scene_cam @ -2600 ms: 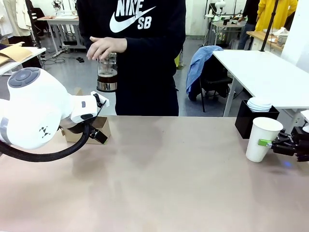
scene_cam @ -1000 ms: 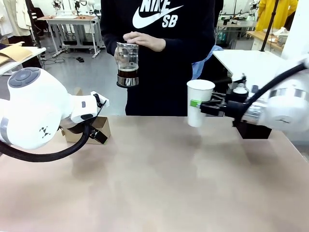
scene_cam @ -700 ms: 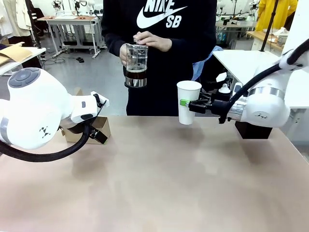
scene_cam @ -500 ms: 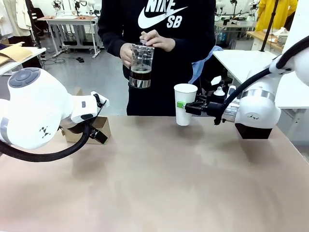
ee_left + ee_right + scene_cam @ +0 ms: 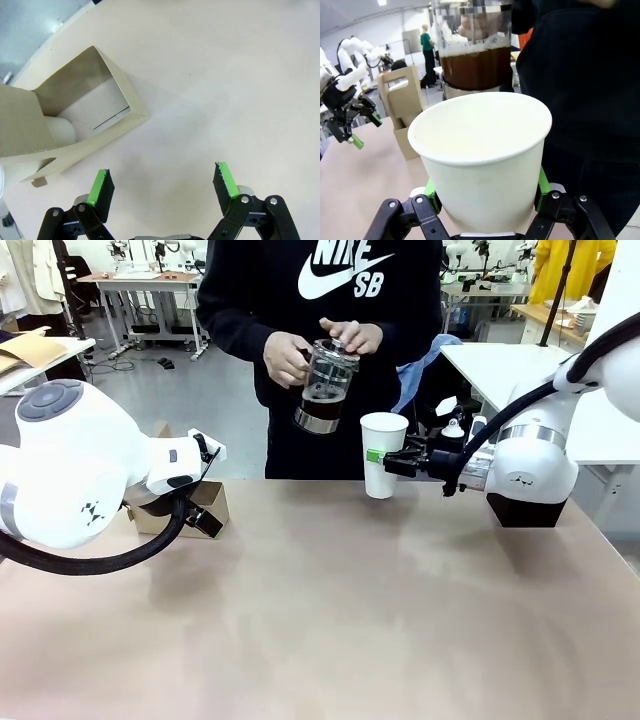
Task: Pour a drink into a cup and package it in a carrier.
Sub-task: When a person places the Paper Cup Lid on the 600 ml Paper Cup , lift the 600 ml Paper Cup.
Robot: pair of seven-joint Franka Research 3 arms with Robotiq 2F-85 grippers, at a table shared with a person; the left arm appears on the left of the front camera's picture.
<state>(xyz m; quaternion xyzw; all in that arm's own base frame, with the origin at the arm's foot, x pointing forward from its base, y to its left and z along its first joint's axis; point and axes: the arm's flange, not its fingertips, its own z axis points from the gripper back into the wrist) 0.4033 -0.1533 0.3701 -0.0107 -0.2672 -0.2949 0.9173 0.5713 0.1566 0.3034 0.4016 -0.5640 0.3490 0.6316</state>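
Left arm (image 5: 70, 475) white, bulbous; black cable (image 5: 100, 562) looped; left gripper (image 5: 161, 180) black, green pads (image 5: 225, 179), silver screws (image 5: 241, 199); person's sweatshirt (image 5: 290, 310) black, white logo (image 5: 345, 268)

You look across a pale beige surface (image 5: 330, 620) to a grey floor (image 5: 175, 410) beyond its far edge. At the far left stand white worktables (image 5: 135, 285) with cables (image 5: 120, 355) trailing beneath. At the far right is a white table (image 5: 545, 390), with a blue garment (image 5: 415, 365) hanging just beside it. The light is bright and even.
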